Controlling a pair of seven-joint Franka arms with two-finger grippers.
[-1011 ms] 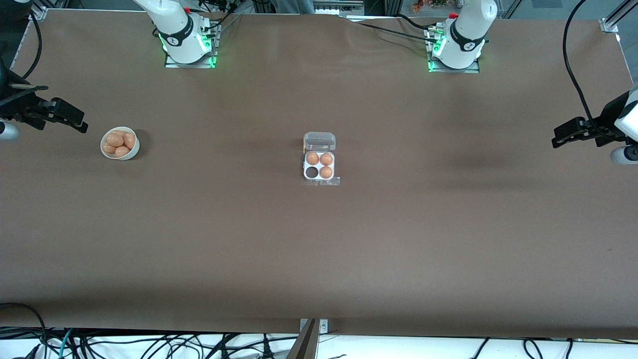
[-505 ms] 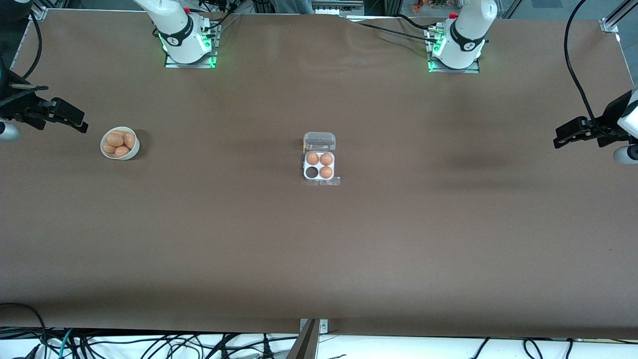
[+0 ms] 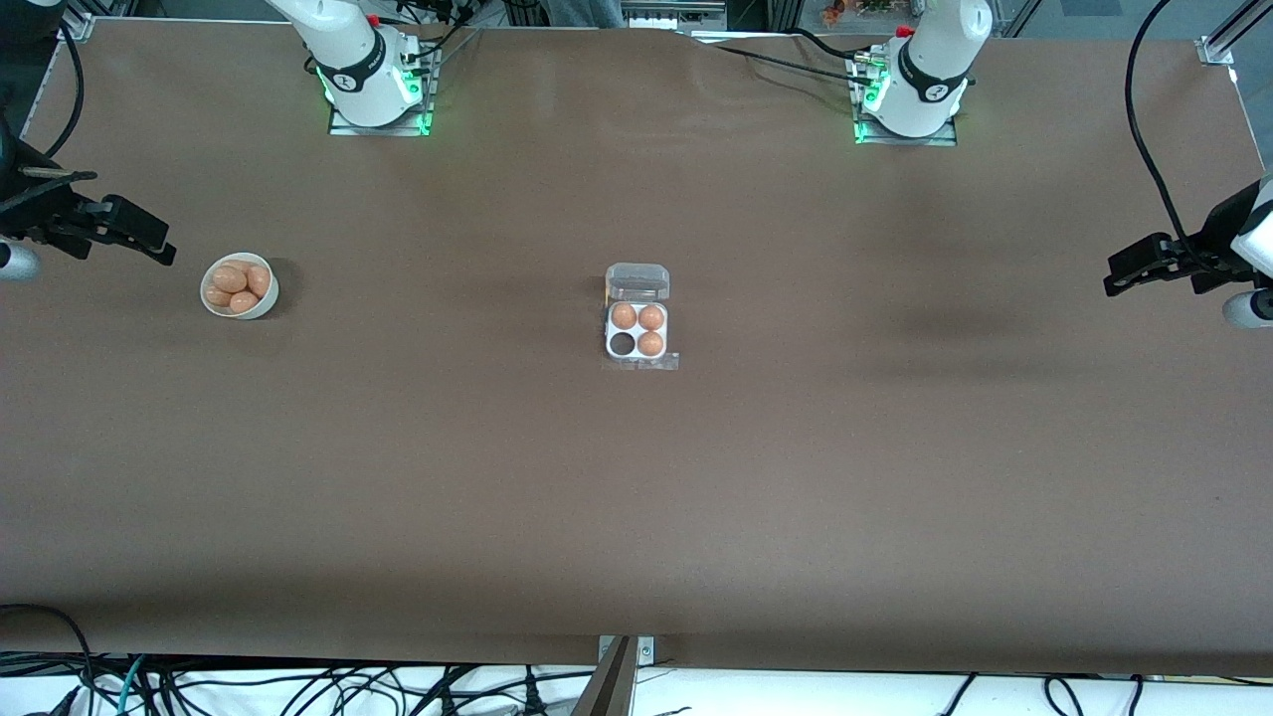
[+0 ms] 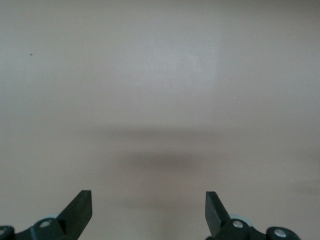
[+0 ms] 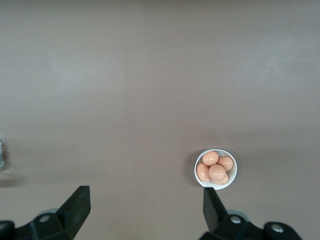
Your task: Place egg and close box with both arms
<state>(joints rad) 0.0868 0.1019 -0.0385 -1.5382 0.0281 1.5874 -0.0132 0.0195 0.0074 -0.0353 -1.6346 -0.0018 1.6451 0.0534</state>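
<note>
Mid-counter, the box (image 3: 637, 318) holds three eggs, one cell empty, lid up; spare eggs wait in the bowl (image 3: 240, 286). Left gripper (image 3: 1129, 270) and right gripper (image 3: 139, 239) hover at the counter's ends, jaws spread, holding nothing.

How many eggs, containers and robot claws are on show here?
Eggs in the box: 3
Eggs in the bowl: 5
Containers: 2
Grippers, left gripper and right gripper, both open over bare table: 2
Total: 12

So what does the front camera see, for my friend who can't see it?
An open egg box sits mid-table holding three brown eggs, with one cell empty. A white bowl of eggs sits toward the right arm's end, near the open right gripper. The open left gripper waits over bare table at its own end.
</note>
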